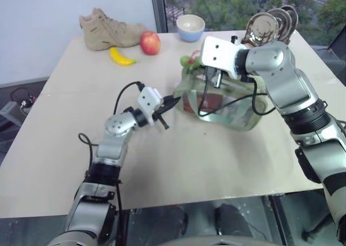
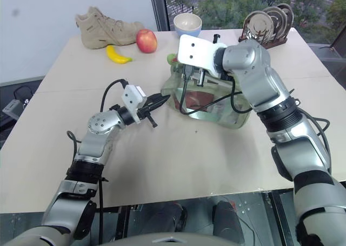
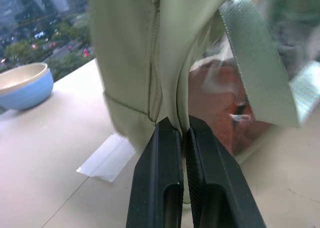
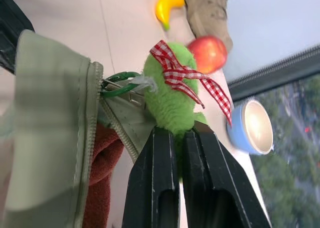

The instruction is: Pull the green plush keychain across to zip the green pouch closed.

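- The green pouch (image 1: 227, 102) lies on the counter (image 1: 178, 165) near its middle; its zipper (image 4: 117, 130) is open at the end where the green plush keychain (image 4: 170, 100) hangs from a green clip
- Right gripper (image 4: 182, 138): clamped tight on the lower part of the keychain, jaws squeezing only soft plush. Risk: the fuzz compresses and slides out under pull, leaving the slider where it is
- Left gripper (image 3: 182, 133): pinched shut on the fabric seam at the pouch's end, serving as anchor. Risk: if this thin fold slips free, the whole pouch will drag across the counter instead of zipping
- Risk: a pull angled away from the zipper line may jam the slider or strain the clip
- Risk: the reddish contents (image 4: 102, 163) bulge at the opening and may catch in the teeth
- Risk: the ribbon strap (image 3: 255, 72) lies near the zipper path and could snag
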Robot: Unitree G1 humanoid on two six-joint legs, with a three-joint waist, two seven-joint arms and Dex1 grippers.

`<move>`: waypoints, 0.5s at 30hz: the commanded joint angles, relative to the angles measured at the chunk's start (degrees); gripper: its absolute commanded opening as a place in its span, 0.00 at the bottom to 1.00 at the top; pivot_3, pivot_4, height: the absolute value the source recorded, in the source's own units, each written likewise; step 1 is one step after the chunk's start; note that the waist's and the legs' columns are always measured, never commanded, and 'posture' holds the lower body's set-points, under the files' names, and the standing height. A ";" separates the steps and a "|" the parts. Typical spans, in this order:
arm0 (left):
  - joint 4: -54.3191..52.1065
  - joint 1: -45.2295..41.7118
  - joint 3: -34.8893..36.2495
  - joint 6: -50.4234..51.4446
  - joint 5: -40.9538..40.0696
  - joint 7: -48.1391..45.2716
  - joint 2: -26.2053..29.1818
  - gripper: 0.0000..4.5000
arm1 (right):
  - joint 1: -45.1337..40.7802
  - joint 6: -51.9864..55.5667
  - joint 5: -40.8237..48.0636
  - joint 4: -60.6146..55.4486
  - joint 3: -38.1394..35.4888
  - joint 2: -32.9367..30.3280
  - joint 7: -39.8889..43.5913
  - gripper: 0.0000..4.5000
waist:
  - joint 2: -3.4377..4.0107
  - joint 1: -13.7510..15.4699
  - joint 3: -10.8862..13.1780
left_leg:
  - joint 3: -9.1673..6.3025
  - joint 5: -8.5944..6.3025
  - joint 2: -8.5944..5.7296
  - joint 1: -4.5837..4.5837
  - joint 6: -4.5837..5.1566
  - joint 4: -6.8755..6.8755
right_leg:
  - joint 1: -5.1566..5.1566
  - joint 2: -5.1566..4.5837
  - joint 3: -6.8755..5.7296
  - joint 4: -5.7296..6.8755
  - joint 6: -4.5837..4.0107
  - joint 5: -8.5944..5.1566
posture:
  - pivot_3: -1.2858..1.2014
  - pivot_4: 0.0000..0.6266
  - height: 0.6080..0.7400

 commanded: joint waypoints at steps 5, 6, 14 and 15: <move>-2.42 1.77 -0.92 4.99 -0.25 0.83 -1.54 0.00 | -0.59 0.98 -1.06 -10.03 -5.16 -0.96 -5.19 0.02 | 0.00 -0.01 0.00 | 0.00 0.00 0.00 -0.09 0.00 0.01 | -0.08 -0.03 0.04 -0.02 0.00 0.00 | 0.52 0.24 1.00; -3.01 1.72 -1.18 5.36 0.08 0.91 -1.55 0.00 | -0.56 0.80 -1.52 -10.44 -4.67 -0.90 -5.51 0.02 | 0.00 0.00 0.00 | 0.00 0.00 0.00 -0.11 0.00 0.01 | -0.10 -0.03 0.06 -0.02 0.00 0.00 | 0.52 0.24 1.00; -2.43 -0.24 -3.10 5.27 5.07 3.41 -0.80 0.00 | -2.52 0.56 -3.60 -7.68 -4.59 -1.01 -7.42 0.02 | -0.01 -0.01 0.00 | 0.00 0.00 0.00 -0.14 0.00 0.01 | -0.12 -0.03 0.08 -0.02 0.00 0.00 | 0.52 0.24 1.00; -3.26 -0.27 -2.76 6.99 3.89 3.63 -1.46 0.00 | -2.29 -0.94 -4.24 -7.18 -3.75 -1.34 -7.36 0.02 | -0.01 -0.02 0.00 | -0.01 0.00 0.00 -0.14 0.00 0.01 | -0.12 -0.03 0.08 -0.03 0.00 0.00 | 0.52 0.24 1.00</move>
